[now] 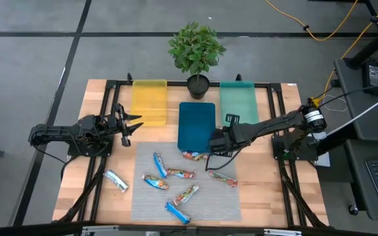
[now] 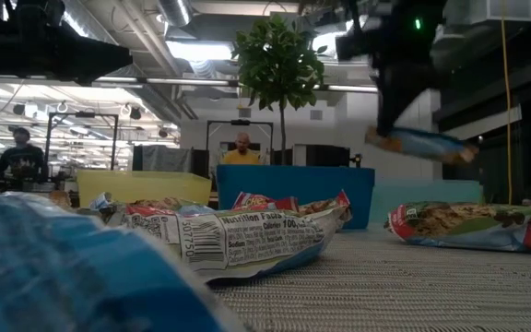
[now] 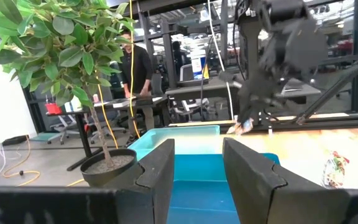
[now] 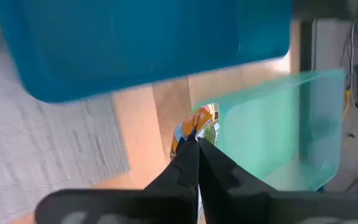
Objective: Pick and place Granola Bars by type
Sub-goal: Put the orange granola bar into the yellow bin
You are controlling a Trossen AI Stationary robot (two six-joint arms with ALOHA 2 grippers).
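Observation:
Several granola bars in shiny wrappers lie on the grey mat point(image 1: 186, 210), among them a red-orange one point(image 1: 180, 173) and a bright blue one point(image 1: 177, 212). A silvery-white one point(image 1: 115, 179) lies on the wood left of the mat. My right gripper point(image 1: 214, 149) hangs above the mat's far edge, beside the blue tray's point(image 1: 197, 124) near right corner, shut on an orange-and-blue granola bar point(image 2: 422, 143). My left gripper point(image 1: 133, 124) waits open at the table's left, pointing level toward the trays, with nothing between its fingers point(image 3: 160, 168). My right gripper pinches one end of the bar's wrapper point(image 4: 197, 124) between its two shut fingers. The fingers slant down from above and from the table's right. The bar is lifted clear of the mat and sticks out almost level beyond the fingertips point(image 2: 383, 136).
A yellow tray point(image 1: 149, 101), the blue tray and a teal tray point(image 1: 237, 101) stand in a row along the table's far side. A potted plant point(image 1: 197, 52) stands behind the blue tray. People are in the room beyond the table.

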